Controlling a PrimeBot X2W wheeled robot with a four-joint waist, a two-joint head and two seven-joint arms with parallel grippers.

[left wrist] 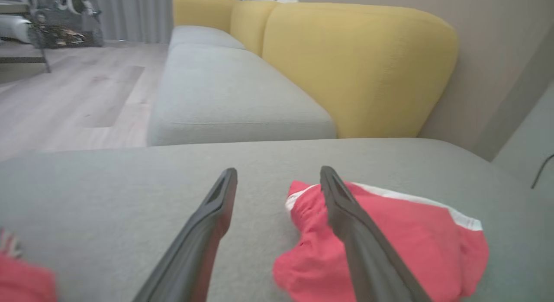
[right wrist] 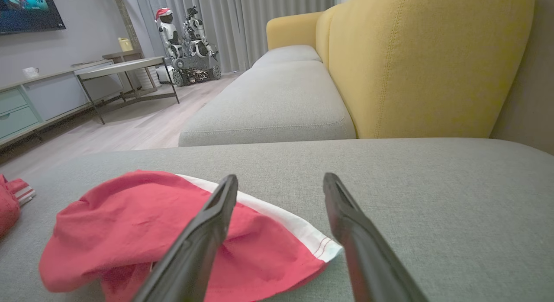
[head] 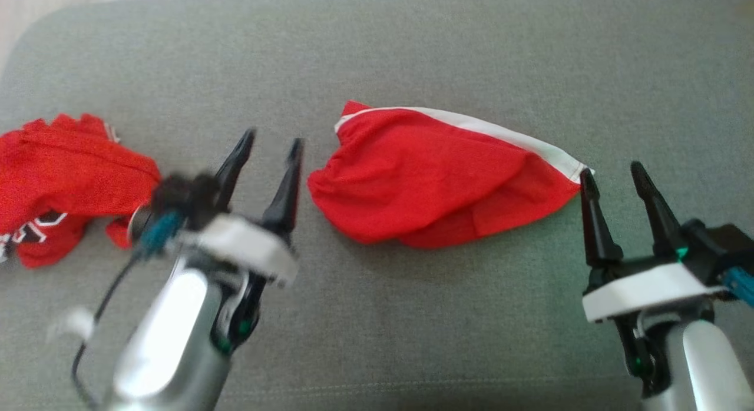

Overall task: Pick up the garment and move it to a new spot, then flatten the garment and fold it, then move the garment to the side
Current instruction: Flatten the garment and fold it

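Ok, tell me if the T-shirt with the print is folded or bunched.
Bunched: the T-shirt lies in a wrinkled, uneven heap, its print partly buried in the creases.

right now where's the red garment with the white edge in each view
head view: white-edged garment, centre.
left wrist view: white-edged garment, lower right.
right wrist view: white-edged garment, lower left.
shared landmark: the crumpled red T-shirt, at the left edge of all three views, left of it.

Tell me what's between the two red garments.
In the head view, the left gripper, jaws open, over grey cushion, between the T-shirt and the smaller garment.
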